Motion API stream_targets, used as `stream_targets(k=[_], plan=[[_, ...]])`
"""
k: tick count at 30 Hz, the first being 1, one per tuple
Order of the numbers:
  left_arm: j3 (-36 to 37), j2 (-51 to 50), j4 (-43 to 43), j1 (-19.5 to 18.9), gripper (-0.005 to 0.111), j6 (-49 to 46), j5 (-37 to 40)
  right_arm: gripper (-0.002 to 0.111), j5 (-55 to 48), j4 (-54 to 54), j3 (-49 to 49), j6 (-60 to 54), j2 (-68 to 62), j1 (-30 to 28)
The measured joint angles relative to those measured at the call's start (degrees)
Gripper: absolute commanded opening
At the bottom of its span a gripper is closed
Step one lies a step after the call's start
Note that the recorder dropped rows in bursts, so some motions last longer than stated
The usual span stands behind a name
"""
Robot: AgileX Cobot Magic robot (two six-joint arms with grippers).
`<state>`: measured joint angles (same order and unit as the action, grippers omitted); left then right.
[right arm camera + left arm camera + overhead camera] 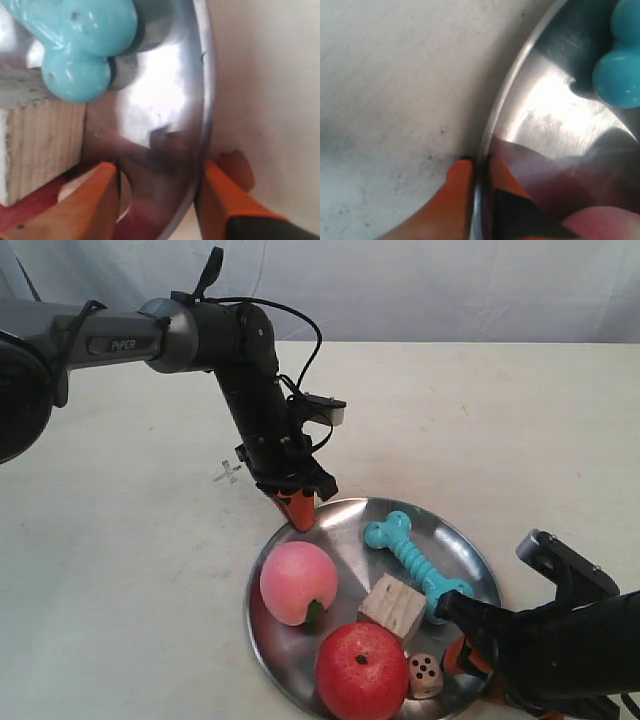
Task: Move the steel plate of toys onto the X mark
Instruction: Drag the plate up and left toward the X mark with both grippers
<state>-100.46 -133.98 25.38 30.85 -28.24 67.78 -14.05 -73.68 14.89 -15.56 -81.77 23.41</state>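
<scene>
The steel plate (345,540) lies on the table and holds a pink peach (297,582), a red apple (361,671), a teal bone (412,562), a wooden cube (393,607) and a die (424,676). My left gripper (299,510) is shut on the plate's far-left rim; the left wrist view shows my left gripper (479,167) pinching the plate (555,110) near the peach. My right gripper (160,167) is open and straddles the rim of the plate (160,90), by the cube (40,145). The faint X mark (228,474) lies left of the plate.
The pale tabletop (120,570) spreads to the left and behind the plate. A light cloth backdrop (450,290) stands at the far edge. The left arm (250,380) reaches across above the X mark.
</scene>
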Motion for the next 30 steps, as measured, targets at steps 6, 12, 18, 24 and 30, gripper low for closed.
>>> stream_targets(k=[6, 12, 18, 24, 30], plan=[[0.0, 0.0, 0.09, 0.0, 0.0, 0.23, 0.0, 0.007, 3.16, 0.31, -0.54, 0.29, 0.0, 0.0], [0.0, 0.0, -0.03, 0.0, 0.0, 0.23, 0.31, -0.001, 5.17, -0.15, -0.63, 0.66, 0.0, 0.0], [0.0, 0.0, 0.17, 0.0, 0.0, -0.54, 0.46, -0.001, 3.86, -0.48, -0.63, 0.55, 0.0, 0.0], [1.7, 0.4, 1.83, -0.57, 0.0, -2.73, -1.19, -0.001, 3.51, -0.72, -0.63, 0.55, 0.0, 0.0], [2.64, 0.72, 2.74, -0.7, 0.0, -3.73, -1.89, -0.001, 3.51, -1.39, -0.63, 0.55, 0.0, 0.0]])
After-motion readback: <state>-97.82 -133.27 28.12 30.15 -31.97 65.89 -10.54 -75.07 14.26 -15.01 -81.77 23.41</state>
